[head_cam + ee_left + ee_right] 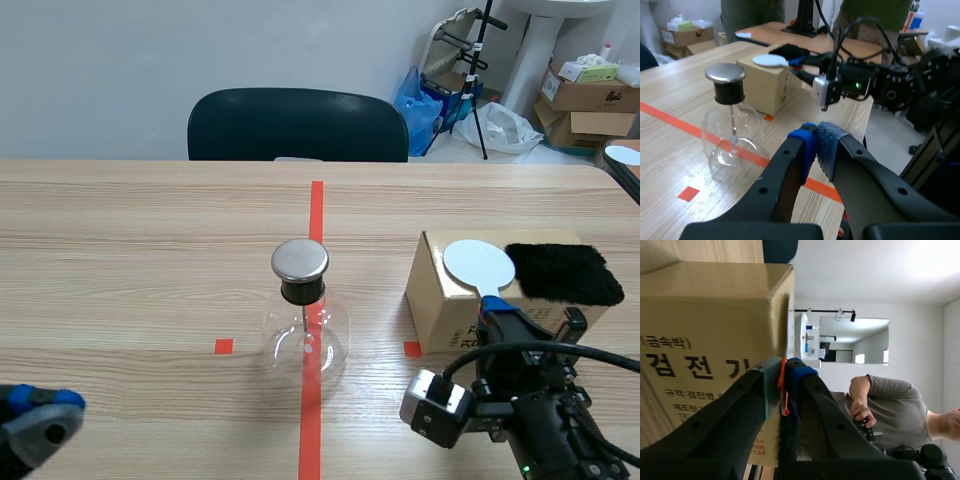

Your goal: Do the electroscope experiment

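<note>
The electroscope, a clear glass flask [305, 338] with a black neck and a round metal cap [300, 260], stands on the red tape line at mid-table. To its right a cardboard box [440, 305] carries a white disc paddle [478, 265] and a black fur pad [562, 273]. My right gripper [497, 312] sits at the box's near edge, shut on the paddle's thin orange handle [784, 390]. My left gripper [40, 410] is raised at the near left, shut on nothing [817, 145], with the flask [732, 130] ahead of it and to one side.
A dark chair [298, 125] stands behind the table's far edge. Cartons and bags lie on the floor at the back right. A person [895, 410] shows in the right wrist view beyond the box [705, 330].
</note>
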